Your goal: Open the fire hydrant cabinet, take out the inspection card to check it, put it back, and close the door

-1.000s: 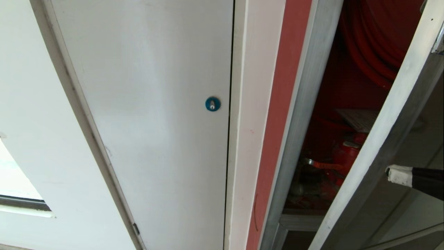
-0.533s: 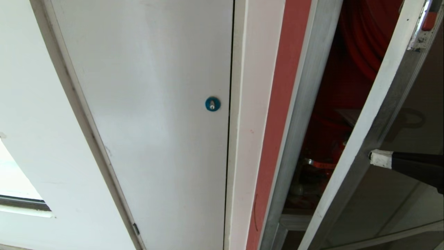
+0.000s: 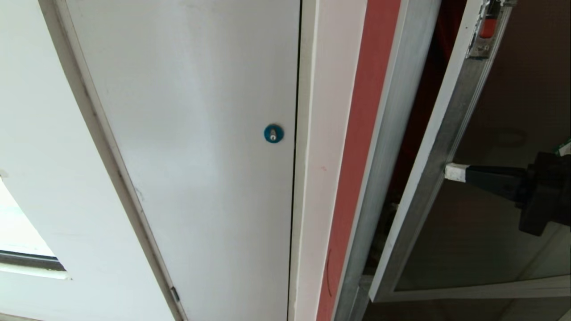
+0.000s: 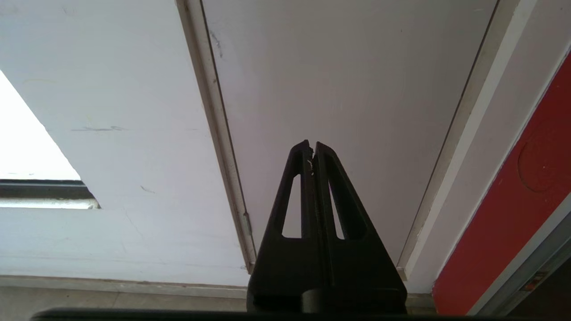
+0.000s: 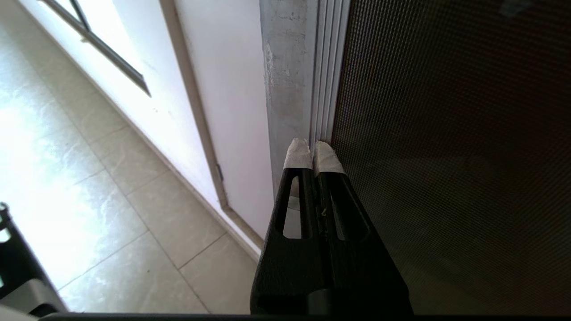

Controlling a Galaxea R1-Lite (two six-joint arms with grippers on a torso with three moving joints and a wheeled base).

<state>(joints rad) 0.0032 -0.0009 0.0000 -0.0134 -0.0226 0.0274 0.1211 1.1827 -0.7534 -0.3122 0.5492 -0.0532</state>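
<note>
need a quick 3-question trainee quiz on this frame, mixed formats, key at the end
1. True or false: the silver-framed dark glass door is fully shut against the silver-framed red-lined fire hydrant cabinet.
2. Multiple choice: the right gripper with white-taped tips is A) open around the small red latch, B) shut, tips pressed on the door's silver frame edge, C) holding a card.
3. Fill in: the left gripper is shut, pointing at the plain white panel with the round ____ lock.

Key: 1 false, a gap still shows; 2 B; 3 blue.
</note>
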